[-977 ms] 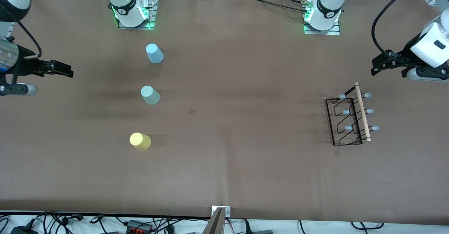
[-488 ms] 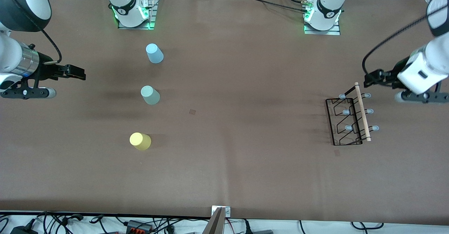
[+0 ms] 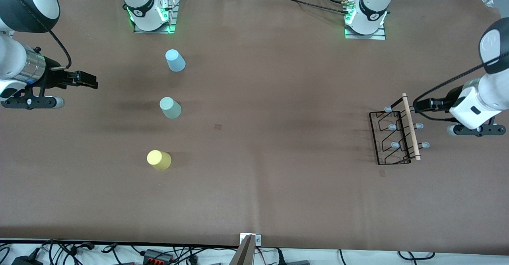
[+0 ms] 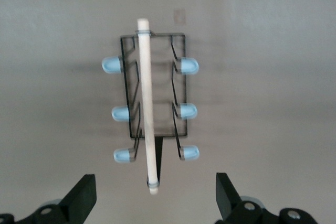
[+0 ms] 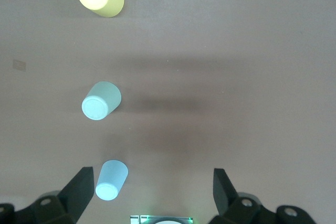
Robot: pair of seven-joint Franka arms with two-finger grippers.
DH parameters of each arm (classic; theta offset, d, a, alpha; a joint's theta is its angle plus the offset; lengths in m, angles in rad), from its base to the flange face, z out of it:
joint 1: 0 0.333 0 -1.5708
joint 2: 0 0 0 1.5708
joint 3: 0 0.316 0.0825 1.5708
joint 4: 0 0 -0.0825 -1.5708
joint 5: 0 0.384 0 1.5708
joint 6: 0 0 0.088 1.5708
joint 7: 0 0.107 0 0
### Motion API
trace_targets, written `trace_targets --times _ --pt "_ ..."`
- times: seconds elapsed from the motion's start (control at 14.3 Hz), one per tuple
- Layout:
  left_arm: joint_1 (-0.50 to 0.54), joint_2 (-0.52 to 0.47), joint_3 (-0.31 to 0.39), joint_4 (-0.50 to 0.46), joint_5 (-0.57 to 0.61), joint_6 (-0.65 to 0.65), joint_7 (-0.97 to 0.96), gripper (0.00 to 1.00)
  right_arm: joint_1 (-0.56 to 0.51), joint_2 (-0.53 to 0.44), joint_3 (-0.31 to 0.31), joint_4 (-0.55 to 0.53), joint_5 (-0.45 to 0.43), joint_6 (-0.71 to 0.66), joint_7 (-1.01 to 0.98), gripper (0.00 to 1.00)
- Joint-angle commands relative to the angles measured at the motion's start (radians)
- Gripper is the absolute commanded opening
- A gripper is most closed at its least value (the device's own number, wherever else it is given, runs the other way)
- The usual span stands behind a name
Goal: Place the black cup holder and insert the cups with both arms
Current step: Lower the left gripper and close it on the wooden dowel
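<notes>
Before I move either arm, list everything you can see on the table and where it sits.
black cup holder: one, black wire with a wooden rod handle and six grey-blue pegs, on the table at the left arm's end.
light blue cup: one, upside down, at the right arm's end, farthest from the front camera.
mint green cup: one, upside down, between the other two cups.
yellow cup: one, upside down, nearest the front camera.
table: one, brown covering.
left tool: black, open, over the rod's end nearest the bases.
right tool: black, open, waiting at the table's edge, away from the cups.
</notes>
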Motion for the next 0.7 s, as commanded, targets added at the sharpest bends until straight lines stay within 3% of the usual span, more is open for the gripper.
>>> trace_targets --times 0.0,0.35,0.56,0.63 --pt "-0.001 -0.015 -0.006 -0.16 0.044 0.226 0.015 1.0 -0.001 -0.024 0.001 -0.03 0.01 0.017 -0.016 1.0" --pt "0.006 -0.017 -0.01 -0.266 0.044 0.324 0.015 0.99 0.01 -0.024 0.001 -0.031 0.01 0.023 -0.016 1.0" --pt "0.025 -0.023 -0.011 -0.367 0.046 0.441 0.016 0.91 0.01 -0.024 0.001 -0.034 0.01 0.022 -0.016 1.0" --pt "0.026 -0.026 -0.011 -0.402 0.046 0.472 0.018 0.8 0.01 -0.026 0.001 -0.037 0.01 0.022 -0.017 1.0"
